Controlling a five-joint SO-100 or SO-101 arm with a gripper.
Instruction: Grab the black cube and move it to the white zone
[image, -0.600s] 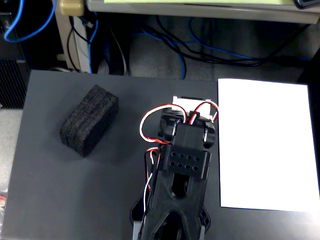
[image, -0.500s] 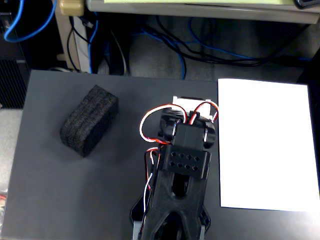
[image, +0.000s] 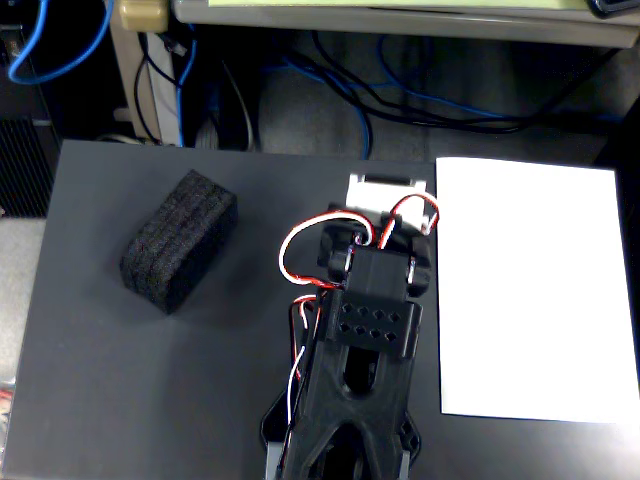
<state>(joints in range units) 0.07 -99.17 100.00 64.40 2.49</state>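
A dark grey tabletop (image: 120, 390) fills most of the fixed view, with a tangle of blue and black cables (image: 330, 80) on the floor behind it and the pale edge of another desk (image: 400, 20) along the top of the picture.

The black cube (image: 180, 241), an oblong block of black spongy foam with ridged, layered sides, lies on the left part of the table. Its long axis runs diagonally, from lower left to upper right, and it rests flat with one broad face upward.

The white zone (image: 530, 290), a large plain rectangular sheet of white paper, lies on the right part of the table, well apart from the block.

Between them stands the glossy black plastic robot arm (image: 365, 340) with red and white wires (image: 300, 250), rising from the bottom edge. Its gripper is folded under the arm's body, so I cannot tell how far its jaws stand apart; nothing shows in its hold.

No writing or brand can be read anywhere.
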